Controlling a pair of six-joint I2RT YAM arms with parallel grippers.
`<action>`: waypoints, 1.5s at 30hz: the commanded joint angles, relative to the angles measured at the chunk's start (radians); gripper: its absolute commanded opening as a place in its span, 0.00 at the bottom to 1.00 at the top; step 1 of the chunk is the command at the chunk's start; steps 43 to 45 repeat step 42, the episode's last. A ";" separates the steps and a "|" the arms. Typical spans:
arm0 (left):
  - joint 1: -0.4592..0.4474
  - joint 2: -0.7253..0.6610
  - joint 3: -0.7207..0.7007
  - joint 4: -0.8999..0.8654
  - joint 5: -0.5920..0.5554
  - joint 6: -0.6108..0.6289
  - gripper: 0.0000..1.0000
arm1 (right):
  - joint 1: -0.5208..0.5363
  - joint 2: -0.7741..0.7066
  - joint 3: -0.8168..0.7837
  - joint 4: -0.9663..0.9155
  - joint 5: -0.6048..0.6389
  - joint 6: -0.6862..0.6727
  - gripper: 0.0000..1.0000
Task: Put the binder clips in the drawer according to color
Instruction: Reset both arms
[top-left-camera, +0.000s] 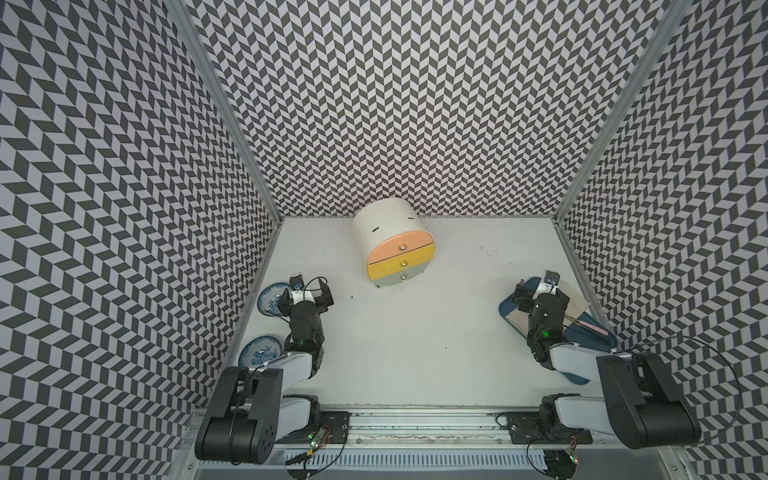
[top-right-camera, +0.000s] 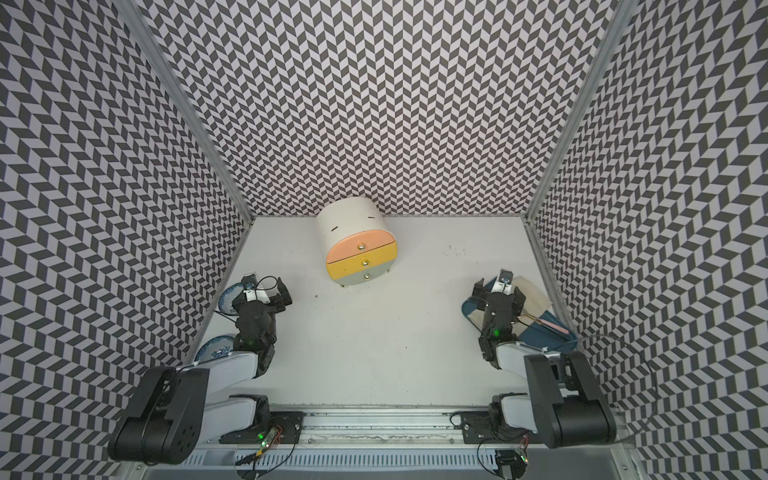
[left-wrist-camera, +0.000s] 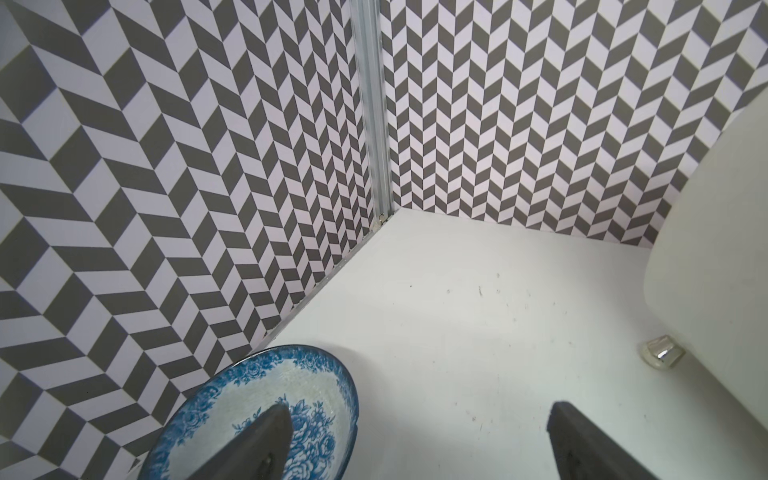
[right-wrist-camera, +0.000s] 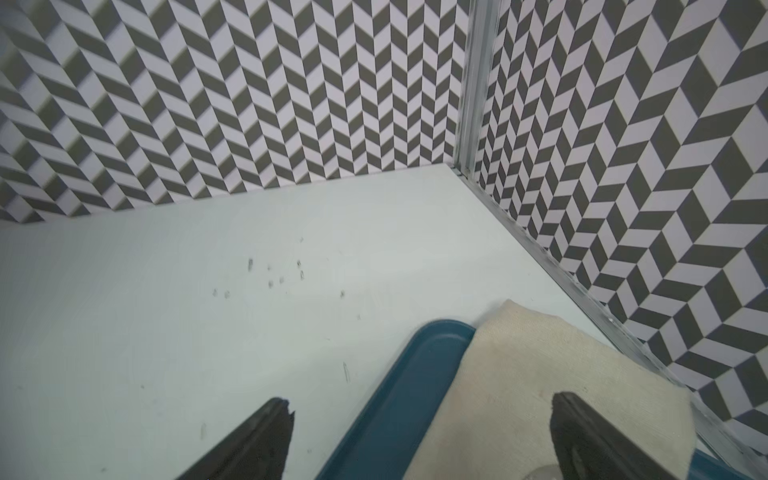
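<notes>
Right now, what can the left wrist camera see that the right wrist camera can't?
Only the left wrist view shows a blue flowered plate by the wall and the cream side of the drawer cabinet with one small foot. Only the right wrist view shows a teal tray with a beige cloth lying over it. Both show the white table, the zigzag walls, and their own gripper, the left gripper or the right gripper, with jaws open.

Looked like a robot lab test cell: white tabletop (top-left-camera: 415, 353) boxed in by chevron-patterned panels (top-left-camera: 415, 104) behind and either side of small drawer cabinet (top-left-camera: 388, 226), aluminium rail (top-left-camera: 415, 422) bolted along front of it.
</notes>
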 joint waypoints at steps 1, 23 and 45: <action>0.012 0.083 -0.016 0.243 0.058 -0.044 1.00 | -0.028 0.071 -0.036 0.303 -0.038 0.052 1.00; 0.018 0.250 0.061 0.254 0.190 0.012 1.00 | -0.016 0.194 0.007 0.392 -0.240 -0.065 1.00; 0.016 0.249 0.060 0.259 0.190 0.013 1.00 | -0.013 0.196 0.022 0.363 -0.289 -0.082 1.00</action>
